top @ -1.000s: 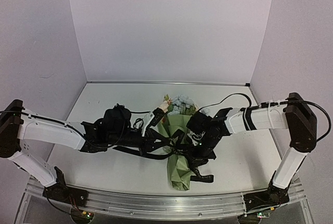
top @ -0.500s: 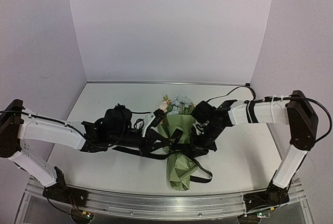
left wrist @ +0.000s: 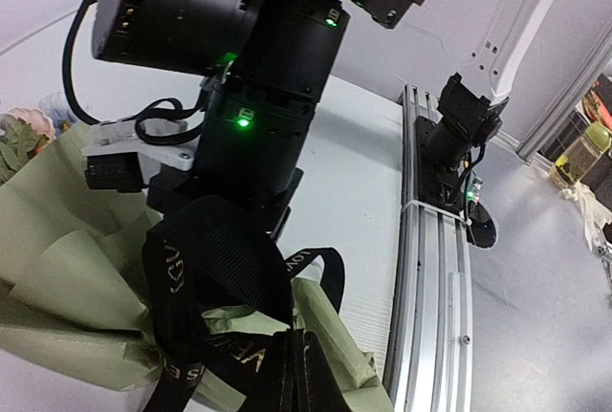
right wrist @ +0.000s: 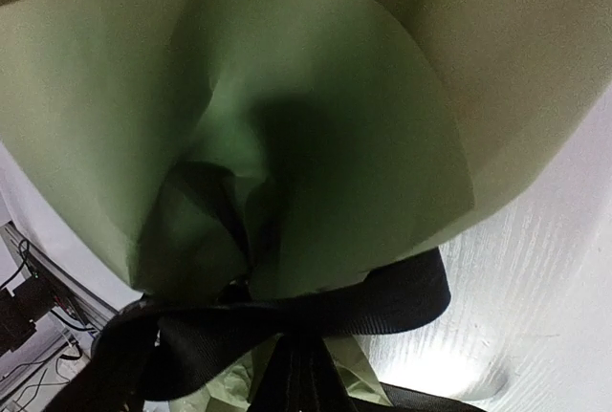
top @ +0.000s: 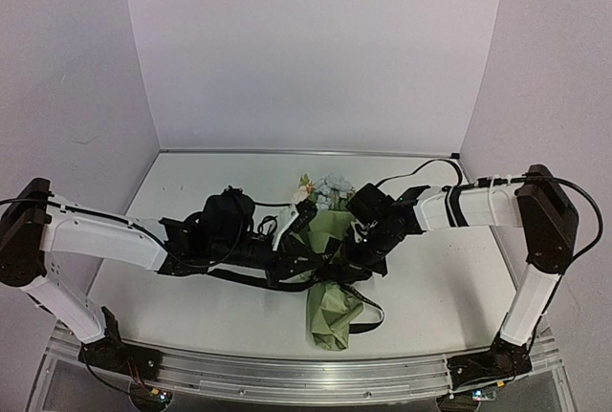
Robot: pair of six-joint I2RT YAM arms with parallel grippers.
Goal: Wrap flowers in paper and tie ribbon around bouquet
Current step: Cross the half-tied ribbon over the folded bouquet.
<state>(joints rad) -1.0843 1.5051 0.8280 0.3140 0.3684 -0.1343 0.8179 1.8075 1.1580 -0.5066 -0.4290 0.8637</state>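
The ribbon point(left wrist: 210, 249) loops the bouquet point(top: 330, 312) across its near-far axis; left pincer point(top: 308, 261) and right pincer point(top: 352, 261), each gripping a strand, flank it closely.

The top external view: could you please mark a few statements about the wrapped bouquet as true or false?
1. The sage-green paper cone bouquet lies on the white table, wide end toward the far wall. True.
2. The narrow black ribbon with white lettering lies apart from the paper. False: it loops around the cone.
3. The left arm and right arm meet over the bouquet's middle. True.
4. Its flowers are bright red. False: the blooms are cream and pale blue.
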